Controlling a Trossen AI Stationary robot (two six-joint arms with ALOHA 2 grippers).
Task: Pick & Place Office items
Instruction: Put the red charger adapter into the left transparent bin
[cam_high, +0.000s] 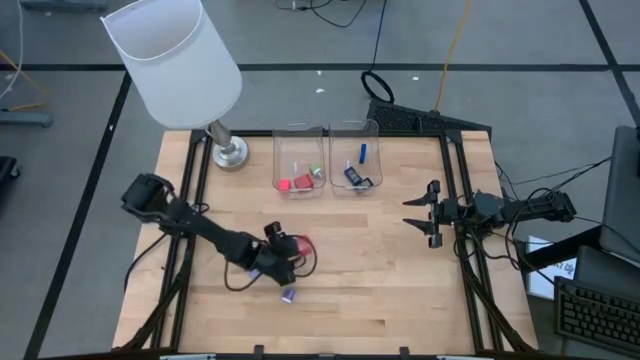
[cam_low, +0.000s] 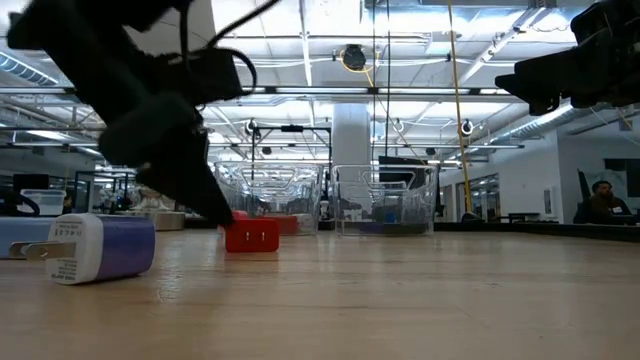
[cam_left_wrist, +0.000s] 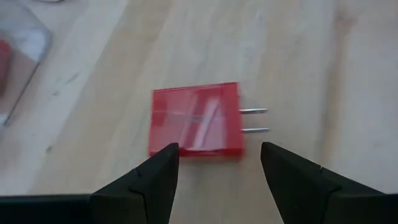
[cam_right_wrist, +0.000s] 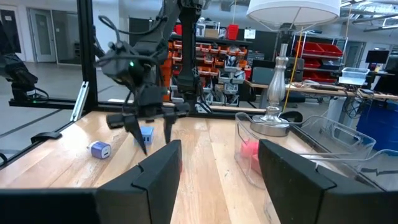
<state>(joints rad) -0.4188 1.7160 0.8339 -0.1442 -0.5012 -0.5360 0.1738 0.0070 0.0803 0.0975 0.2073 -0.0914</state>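
Observation:
A red plug-in piece (cam_left_wrist: 194, 120) lies flat on the wooden table, its two metal prongs (cam_left_wrist: 254, 120) sticking out sideways. It also shows as the red piece (cam_high: 303, 245) in the high view and the red piece (cam_low: 251, 235) in the low view. My left gripper (cam_left_wrist: 219, 158) is open and slants down at it, with one fingertip on either side of the piece's near edge and not touching it. A purple-blue and white plug piece (cam_high: 289, 294) lies nearer the front edge. My right gripper (cam_high: 420, 212) waits open at the table's right side, above the table.
Two clear bins stand at the far middle. The left bin (cam_high: 298, 150) holds red and green pieces. The right bin (cam_high: 355, 140) holds blue and black ones. A white-shaded lamp with its base (cam_high: 230, 152) stands far left. A light blue piece (cam_right_wrist: 146, 134) lies near the left arm.

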